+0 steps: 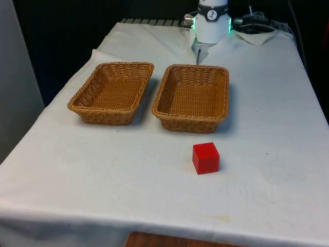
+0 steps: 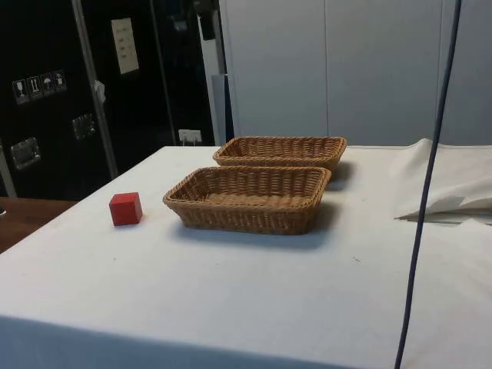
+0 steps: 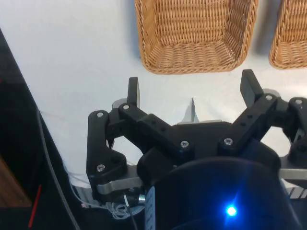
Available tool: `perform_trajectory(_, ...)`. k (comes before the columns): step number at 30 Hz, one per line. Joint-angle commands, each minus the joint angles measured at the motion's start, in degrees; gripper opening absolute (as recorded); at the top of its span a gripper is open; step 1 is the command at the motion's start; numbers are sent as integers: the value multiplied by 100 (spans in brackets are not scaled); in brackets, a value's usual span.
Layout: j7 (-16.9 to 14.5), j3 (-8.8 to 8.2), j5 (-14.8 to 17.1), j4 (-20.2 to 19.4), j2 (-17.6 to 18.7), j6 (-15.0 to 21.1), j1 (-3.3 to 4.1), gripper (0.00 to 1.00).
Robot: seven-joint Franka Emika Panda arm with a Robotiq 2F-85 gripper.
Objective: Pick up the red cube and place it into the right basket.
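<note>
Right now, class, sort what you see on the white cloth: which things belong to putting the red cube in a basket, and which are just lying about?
Belongs to the job:
- small red cube, on the cloth in front of the baskets
- woven wicker basket on the front view's right
- black two-finger gripper, open

Just lying about:
- second wicker basket on the front view's left

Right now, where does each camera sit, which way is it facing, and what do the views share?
Front view: sits at the table's near end, looks along the white cloth at the red cube, with two wicker baskets beyond it; the arm's white base shows at the far end.
Side view: sits at the table's side, faces dark cabinets; the claw's fingers show near the top.
Wrist view: sits on the wrist, looks down past the open claw at the baskets.
Shared: front and side views both show the cube and both baskets.
</note>
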Motion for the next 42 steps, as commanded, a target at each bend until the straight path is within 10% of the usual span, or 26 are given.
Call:
perform_trajectory(1,23,11,6,92,92,-23,11,100)
perform_trajectory(42,-223,286,92,1776,1621,-46,-11,100)
